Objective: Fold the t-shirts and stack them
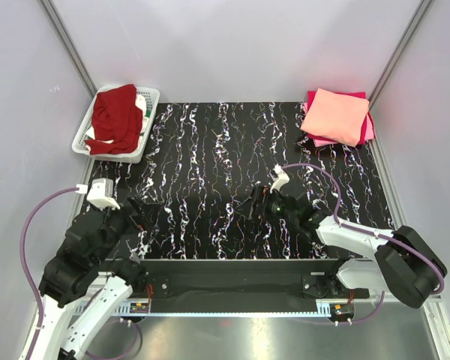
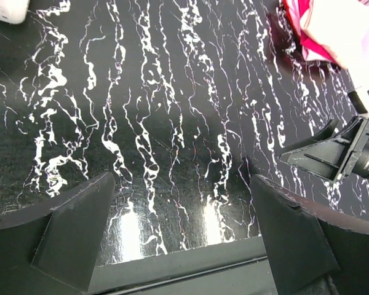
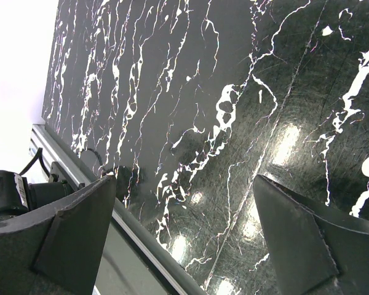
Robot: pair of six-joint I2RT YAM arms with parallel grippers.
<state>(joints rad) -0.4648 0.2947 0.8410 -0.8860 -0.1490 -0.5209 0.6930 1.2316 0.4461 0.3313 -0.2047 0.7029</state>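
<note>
Black, white-veined table [image 1: 210, 150] is carrying everything. White lattice basket [image 1: 151, 96] is sitting at the far-left corner. It is holding the dark red shirt [image 1: 114, 116], which is lying crumpled on top and spilling over the near rim. A bit of green shirt [image 1: 147, 113] is peeking out at the basket's right side, under the red. Something white is showing there too, but it is hard to tell from the plastic.

At the far-right corner, well apart from the basket, the salmon shirt [image 1: 336, 116] is lying folded flat on the magenta shirt [image 1: 313, 96]. The magenta edges are sticking out at the back-left and right of the stack, which is resting straight on the table.

Left gripper [image 1: 146, 214] is hanging high over the near-left table with its fingers spread wide and empty. The left wrist view is showing only bare table in the gap. Right gripper [image 1: 258, 202] is hovering over the near-centre table, pointing left, fingers likewise spread and gripping nothing. Both grippers are well apart from each other, from the basket and from the stack.
</note>
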